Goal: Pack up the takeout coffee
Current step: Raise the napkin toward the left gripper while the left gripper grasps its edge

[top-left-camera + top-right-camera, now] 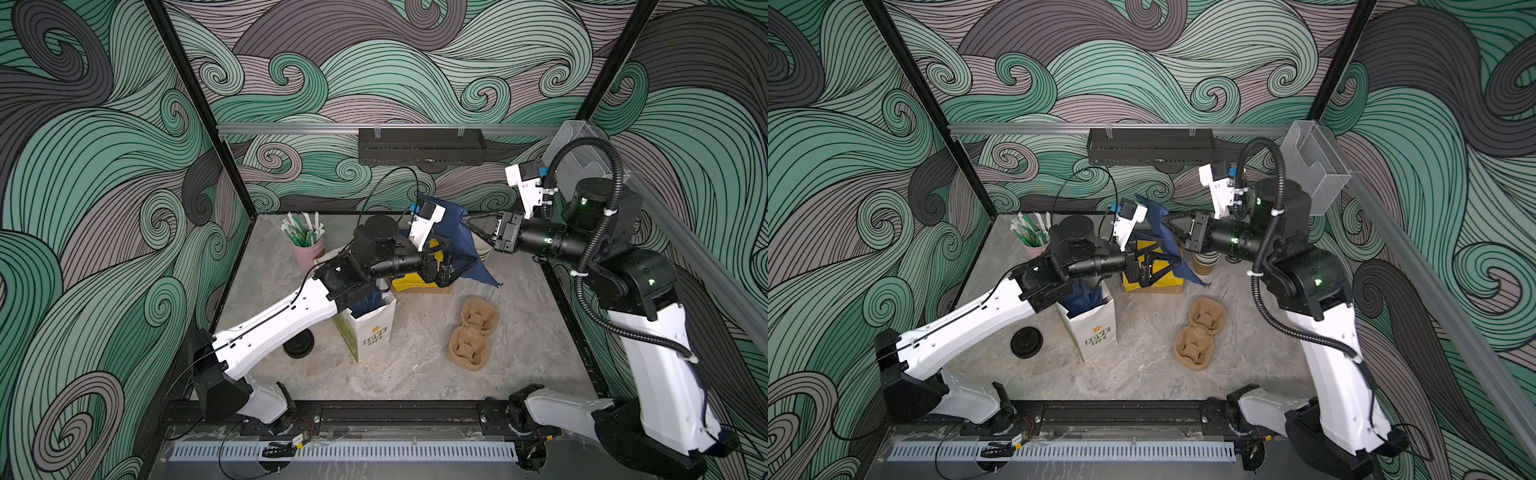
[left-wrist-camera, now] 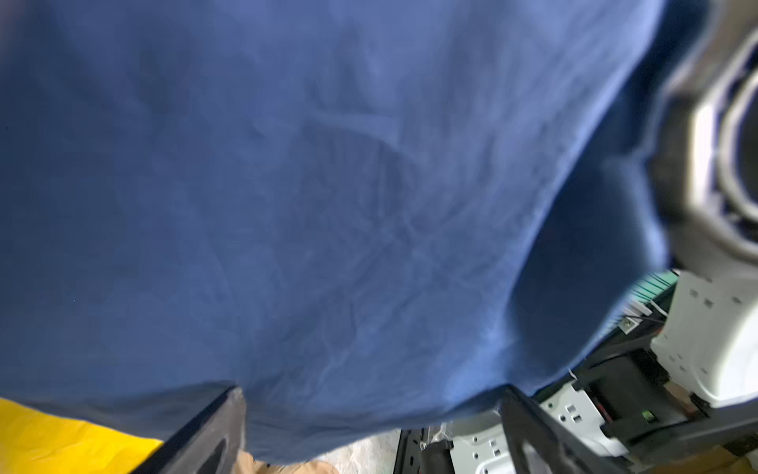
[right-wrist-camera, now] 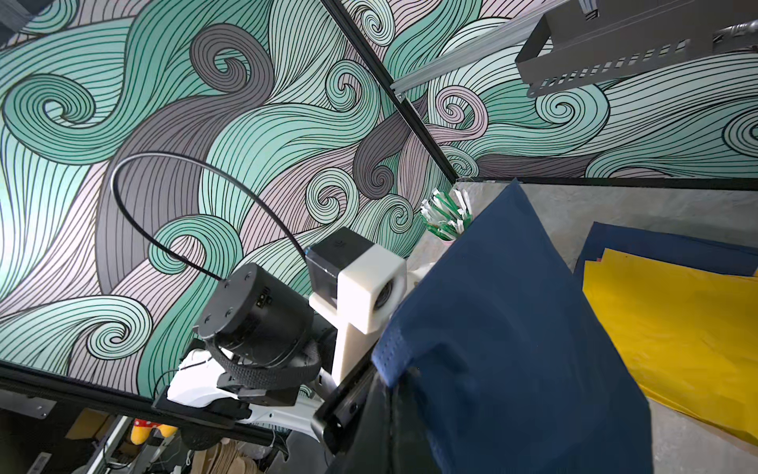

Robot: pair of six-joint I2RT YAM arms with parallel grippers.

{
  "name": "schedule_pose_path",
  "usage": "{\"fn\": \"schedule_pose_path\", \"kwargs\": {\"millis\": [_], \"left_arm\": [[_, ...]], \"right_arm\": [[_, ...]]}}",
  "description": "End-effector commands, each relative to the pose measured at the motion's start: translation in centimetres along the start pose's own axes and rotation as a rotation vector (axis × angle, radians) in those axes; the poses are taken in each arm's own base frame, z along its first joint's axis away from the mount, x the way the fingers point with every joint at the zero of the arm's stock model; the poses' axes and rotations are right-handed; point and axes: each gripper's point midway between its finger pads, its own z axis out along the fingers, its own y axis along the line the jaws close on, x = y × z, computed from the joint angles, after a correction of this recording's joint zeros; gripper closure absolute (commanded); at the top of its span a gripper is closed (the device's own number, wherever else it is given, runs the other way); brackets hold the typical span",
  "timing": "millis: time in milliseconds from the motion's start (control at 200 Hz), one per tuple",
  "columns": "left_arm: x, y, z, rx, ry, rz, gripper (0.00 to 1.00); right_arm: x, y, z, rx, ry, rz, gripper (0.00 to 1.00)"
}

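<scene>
The things for the takeout coffee are in view. My right gripper [image 1: 465,219] [image 1: 1165,220] [image 3: 387,390] is shut on the top edge of a navy blue napkin [image 1: 451,226] [image 1: 1152,216] [image 3: 512,328]. It holds the napkin up above the back of the table. My left gripper [image 1: 469,264] [image 1: 1173,264] [image 2: 371,394] stands open at the napkin's lower part. In the left wrist view the napkin [image 2: 328,205] hangs across the gap between the two fingers [image 2: 213,431] and fills most of the picture.
A white paper bag [image 1: 370,328] [image 1: 1096,332] stands open under the left arm with something navy inside. Behind it lie yellow napkins [image 1: 411,282] [image 3: 676,328]. A pulp cup carrier [image 1: 473,332], loose black lids [image 1: 298,345], a pink cup of stirrers [image 1: 307,249] and stacked lidless cups [image 1: 1204,264] are also here.
</scene>
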Motion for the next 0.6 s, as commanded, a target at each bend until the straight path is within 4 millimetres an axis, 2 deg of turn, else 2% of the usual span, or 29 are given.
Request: {"fn": "schedule_pose_path", "kwargs": {"millis": [0, 150, 280, 400, 595], "left_arm": [[-2.1, -1.0, 0.8, 0.038, -0.069, -0.002, 0.01], [-2.9, -1.1, 0.9, 0.042, -0.124, -0.027, 0.01], [-3.1, 0.5, 0.6, -0.047, -0.163, -0.045, 0.02], [-3.7, 0.5, 0.2, -0.071, -0.199, -0.052, 0.02], [-2.5, 4.8, -0.5, -0.342, -0.124, -0.04, 0.01]], "right_arm": [[-1.6, 0.4, 0.1, -0.014, -0.08, 0.022, 1.0], [-1.7, -2.1, 0.8, 0.089, -0.112, 0.064, 1.0], [-1.9, -2.6, 1.4, 0.106, -0.131, 0.089, 1.0], [-1.8, -3.6, 1.9, 0.159, -0.135, 0.099, 1.0], [-2.1, -3.0, 2.3, 0.153, -0.146, 0.105, 1.0]]}}
